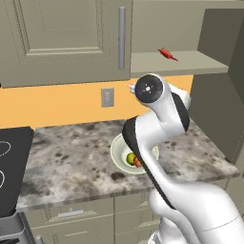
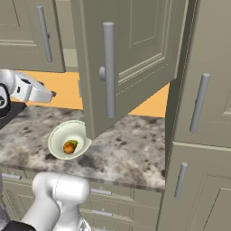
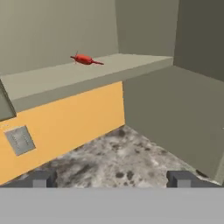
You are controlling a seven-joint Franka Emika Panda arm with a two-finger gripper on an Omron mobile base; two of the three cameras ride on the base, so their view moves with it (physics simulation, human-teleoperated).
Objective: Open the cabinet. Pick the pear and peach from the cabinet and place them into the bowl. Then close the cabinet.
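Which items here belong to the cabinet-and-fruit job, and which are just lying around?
Job items: cabinet, right door open; bowl on the counter; pear and peach inside the bowl; open gripper.

Just there: red pepper-like item on the cabinet shelf; wall outlet; stovetop.

This is a kitchen, a rendered one. A speckled granite counter [image 1: 76, 157] runs along an orange wall, and everything else sits around it: a grey-beige wall cabinet [image 1: 62, 38] with bar handles hangs above it, drawer fronts [image 1: 71, 217] line up below it, and a black cooktop [image 1: 12, 167] lies at its left end. A wall socket [image 1: 107, 97] sits just above the counter (plainly a home fitting). On the counter stands a bowl [image 2: 67, 139] holding fruit.
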